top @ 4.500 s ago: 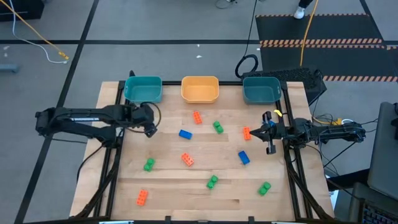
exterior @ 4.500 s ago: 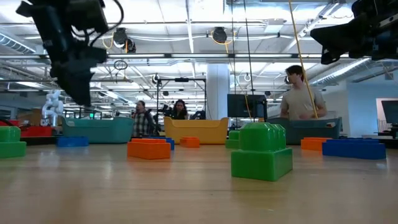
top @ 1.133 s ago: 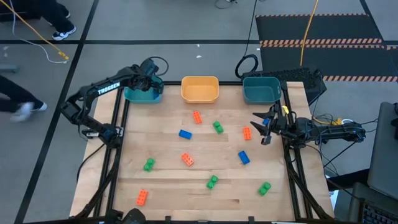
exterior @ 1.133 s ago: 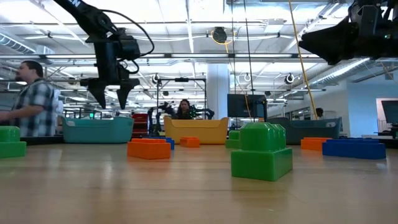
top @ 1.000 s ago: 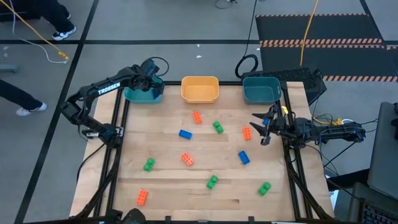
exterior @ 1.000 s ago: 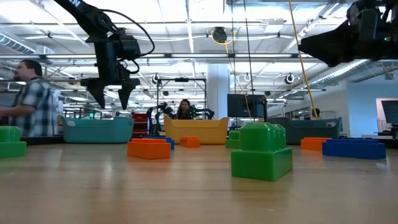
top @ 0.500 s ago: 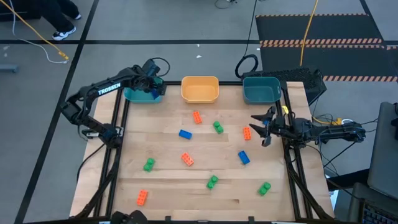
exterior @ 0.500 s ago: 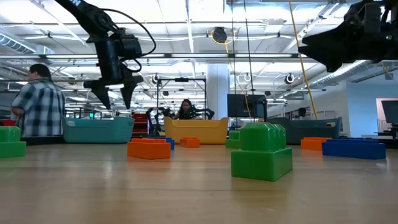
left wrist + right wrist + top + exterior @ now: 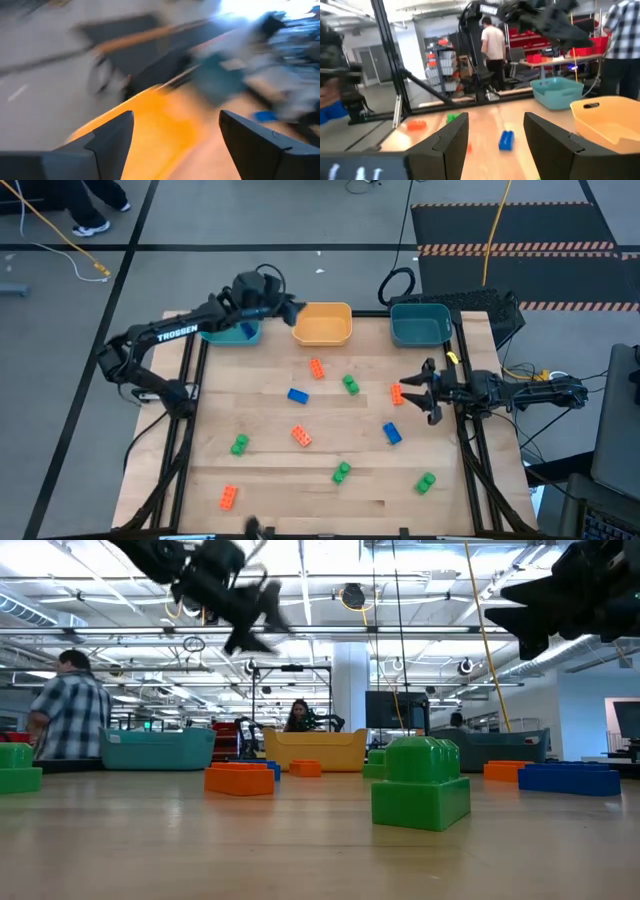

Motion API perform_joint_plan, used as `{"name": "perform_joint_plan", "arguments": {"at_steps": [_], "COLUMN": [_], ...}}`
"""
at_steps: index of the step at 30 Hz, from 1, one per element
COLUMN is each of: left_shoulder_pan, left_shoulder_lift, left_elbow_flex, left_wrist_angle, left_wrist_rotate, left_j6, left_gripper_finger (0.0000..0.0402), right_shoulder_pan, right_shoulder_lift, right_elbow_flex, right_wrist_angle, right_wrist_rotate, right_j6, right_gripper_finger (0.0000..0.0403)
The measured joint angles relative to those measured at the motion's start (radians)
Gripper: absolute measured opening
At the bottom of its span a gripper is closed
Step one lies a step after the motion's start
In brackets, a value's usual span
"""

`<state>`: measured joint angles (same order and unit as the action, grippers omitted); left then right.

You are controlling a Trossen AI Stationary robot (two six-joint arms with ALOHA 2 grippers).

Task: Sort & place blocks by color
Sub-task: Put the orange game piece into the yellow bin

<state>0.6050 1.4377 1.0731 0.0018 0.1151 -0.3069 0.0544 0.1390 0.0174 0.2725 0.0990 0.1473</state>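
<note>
The blocks [image 9: 317,368] lie scattered over the bench [image 9: 270,485], well below both arms. The left gripper [image 9: 290,308] hangs spread wide and empty between the left teal tray [image 9: 222,332] and the orange tray [image 9: 322,323]. The right gripper [image 9: 417,391] hovers spread and empty just beside an orange block [image 9: 397,393].

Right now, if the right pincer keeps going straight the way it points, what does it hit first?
Nothing on the table; it would pass above the orange-red block just ahead of the open right pincer, which points left across the table.
</note>
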Motion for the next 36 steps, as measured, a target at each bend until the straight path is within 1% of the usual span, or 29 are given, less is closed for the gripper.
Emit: {"name": "perform_joint_plan", "arguments": {"at_steps": [4, 6, 9, 11, 13, 15, 16, 20, 23, 28, 31, 33, 36], "left_shoulder_pan": [-0.179, -0.259, -0.376, -0.455, -0.527, -0.578, -0.600, -0.642, -0.635, -0.583, -0.554, -0.545, -0.542], "left_shoulder_lift": [-0.027, -0.054, -0.095, -0.115, -0.137, -0.163, -0.171, -0.180, -0.179, -0.172, -0.173, -0.171, -0.172], "left_elbow_flex": [0.000, -0.001, -0.001, -0.001, -0.001, -0.001, -0.001, -0.001, -0.009, -0.092, -0.150, -0.179, -0.201], "left_wrist_angle": [0.087, 0.057, -0.020, -0.086, -0.159, -0.229, -0.280, -0.468, -0.540, -0.453, -0.377, -0.359, -0.282], "left_wrist_rotate": [0.021, 0.022, 0.006, -0.051, -0.139, -0.231, -0.267, -0.390, -0.477, -0.483, -0.482, -0.474, -0.468], "left_j6": [0.014, 0.013, 0.015, 0.019, 0.022, 0.019, 0.012, -0.035, -0.038, 0.028, 0.027, 0.018, 0.033], "left_gripper_finger": [0.0283, 0.0280, 0.0276, 0.0276, 0.0275, 0.0275, 0.0276, 0.0274, 0.0274, 0.0274, 0.0273, 0.0274, 0.0273], "right_shoulder_pan": [0.000, 0.000, 0.000, 0.000, -0.003, -0.003, -0.003, -0.029, -0.070, -0.136, -0.167, -0.183, -0.198], "right_shoulder_lift": [0.003, 0.011, 0.025, 0.053, 0.097, 0.158, 0.192, 0.371, 0.496, 0.675, 0.754, 0.802, 0.863], "right_elbow_flex": [0.000, 0.000, 0.018, 0.041, 0.078, 0.144, 0.178, 0.320, 0.435, 0.599, 0.688, 0.729, 0.776], "right_wrist_angle": [0.004, 0.006, 0.009, 0.007, -0.012, -0.036, -0.083, -0.319, -0.446, -0.604, -0.654, -0.685, -0.764], "right_wrist_rotate": [0.000, 0.001, 0.013, 0.053, 0.071, 0.104, 0.126, 0.189, 0.192, 0.183, 0.154, 0.126, 0.105], "right_j6": [0.062, 0.071, 0.021, -0.011, -0.047, -0.075, -0.081, -0.057, -0.018, 0.029, 0.054, 0.071, 0.113], "right_gripper_finger": [0.0185, 0.0185, 0.0185, 0.0185, 0.0185, 0.0185, 0.0185, 0.0185, 0.0185, 0.0185, 0.0185, 0.0185, 0.0185]}}
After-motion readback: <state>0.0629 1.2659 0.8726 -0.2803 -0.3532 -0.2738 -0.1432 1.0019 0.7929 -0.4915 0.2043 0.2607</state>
